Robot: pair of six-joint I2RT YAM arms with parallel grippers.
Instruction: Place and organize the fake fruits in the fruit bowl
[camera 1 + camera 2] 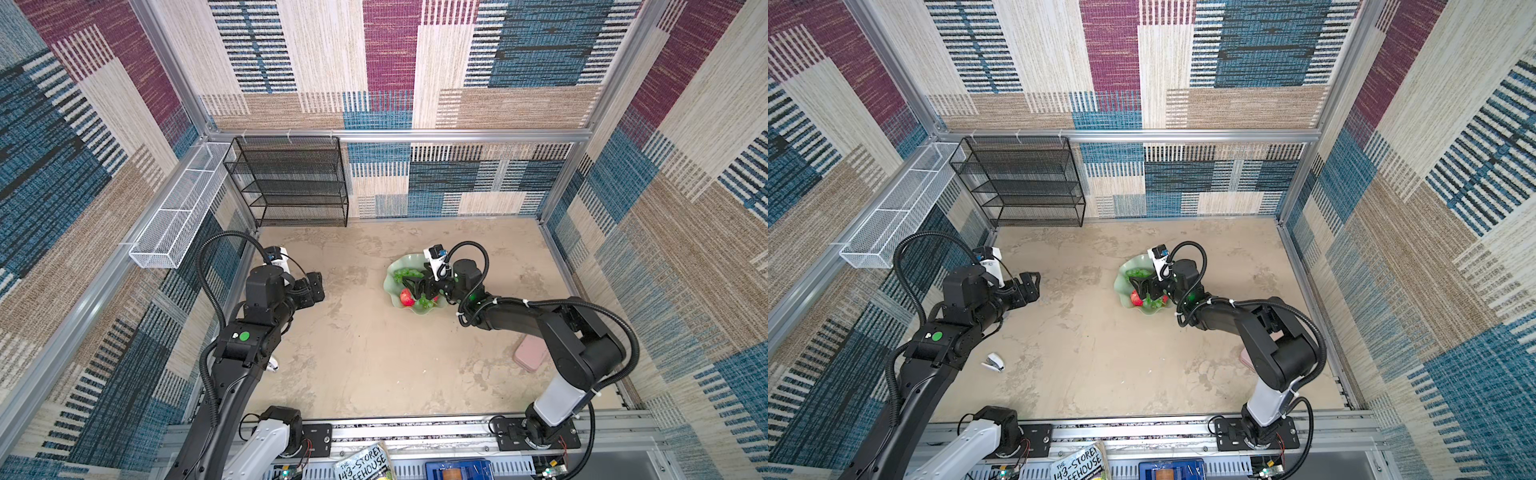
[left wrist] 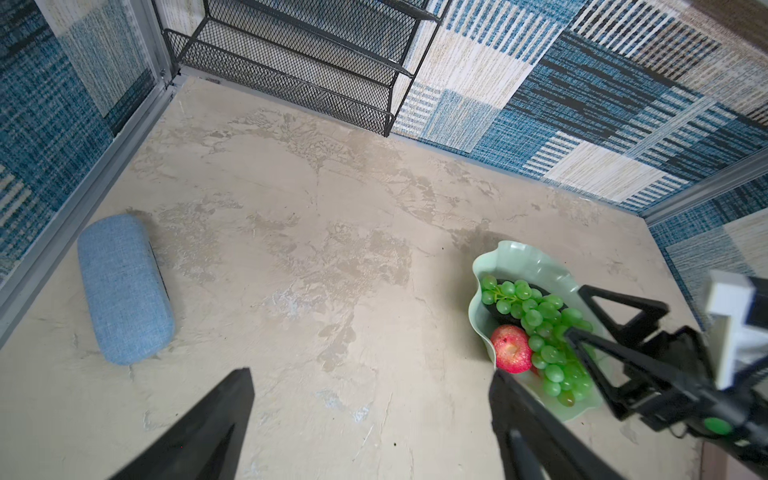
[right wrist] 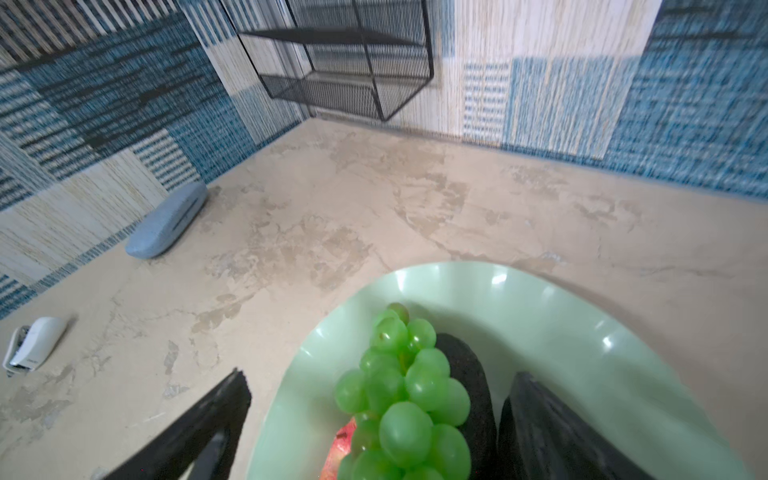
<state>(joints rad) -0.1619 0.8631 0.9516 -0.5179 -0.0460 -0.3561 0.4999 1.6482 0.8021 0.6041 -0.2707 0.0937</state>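
Far left, the blue-grey case and the little white stapler sit on the table. The left gripper hangs over bare tabletop, jaws spread with nothing between them. Toward the right, the fruit bowl has the green grapes, 2 red apples and a dark avocado inside, and the right gripper is right over it, jaws spread wide on either side of the grapes, not pinching them.

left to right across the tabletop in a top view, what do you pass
white stapler → left gripper → fruit bowl → pink item, partly hidden
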